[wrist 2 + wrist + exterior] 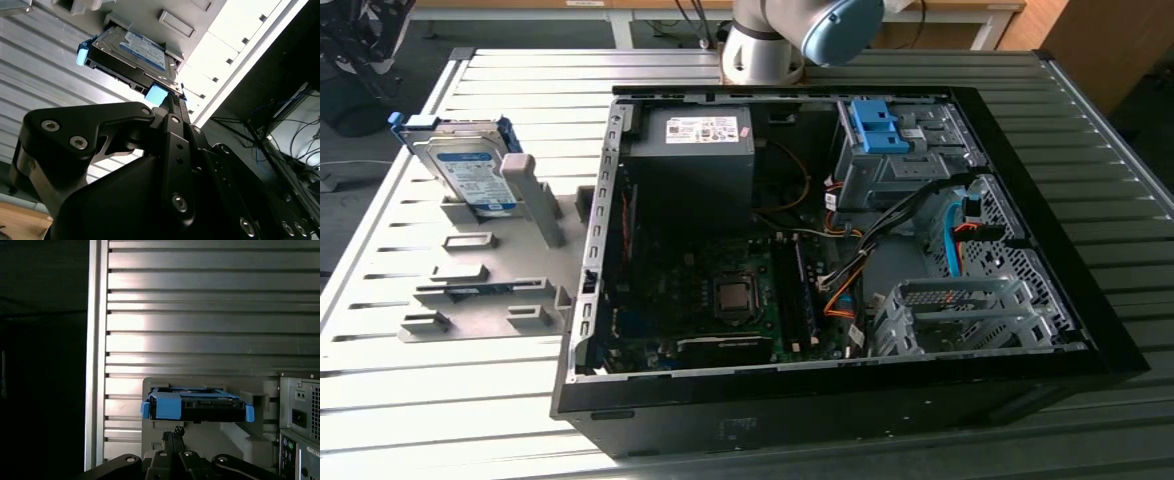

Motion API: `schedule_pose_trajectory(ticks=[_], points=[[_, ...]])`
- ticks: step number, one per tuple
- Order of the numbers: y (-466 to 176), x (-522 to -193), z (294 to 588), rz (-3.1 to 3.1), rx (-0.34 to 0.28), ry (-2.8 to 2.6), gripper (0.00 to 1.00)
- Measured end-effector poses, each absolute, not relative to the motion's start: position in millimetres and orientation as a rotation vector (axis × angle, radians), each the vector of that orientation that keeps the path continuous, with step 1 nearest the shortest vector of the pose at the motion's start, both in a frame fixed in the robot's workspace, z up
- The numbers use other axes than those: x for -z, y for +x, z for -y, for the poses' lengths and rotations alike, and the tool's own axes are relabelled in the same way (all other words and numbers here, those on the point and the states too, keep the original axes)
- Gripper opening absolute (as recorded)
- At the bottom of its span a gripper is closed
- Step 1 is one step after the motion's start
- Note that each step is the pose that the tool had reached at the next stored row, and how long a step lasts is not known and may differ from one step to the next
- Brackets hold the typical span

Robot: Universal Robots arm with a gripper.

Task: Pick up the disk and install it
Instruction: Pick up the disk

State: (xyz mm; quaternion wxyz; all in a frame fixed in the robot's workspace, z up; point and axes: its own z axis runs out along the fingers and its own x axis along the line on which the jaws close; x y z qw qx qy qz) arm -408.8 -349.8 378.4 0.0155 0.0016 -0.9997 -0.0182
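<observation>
The disk [464, 165] leans in its holder [507, 262]; claw [176, 431] closed, apart.

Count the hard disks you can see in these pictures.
1. The disk leans in the grey stand on the table, at the exterior view's left of the computer case. The case's drive bays might hide another.

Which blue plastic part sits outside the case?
The disk, standing in the grey rack at the exterior view's left; the blue latch bracket sits inside the case.
</observation>
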Motion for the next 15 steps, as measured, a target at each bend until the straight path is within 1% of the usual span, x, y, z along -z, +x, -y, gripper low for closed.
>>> schedule_pose_trajectory(ticks=[15], points=[[-408.8,-378.4,349.8,3.11,0.056,0.021,0.11]])
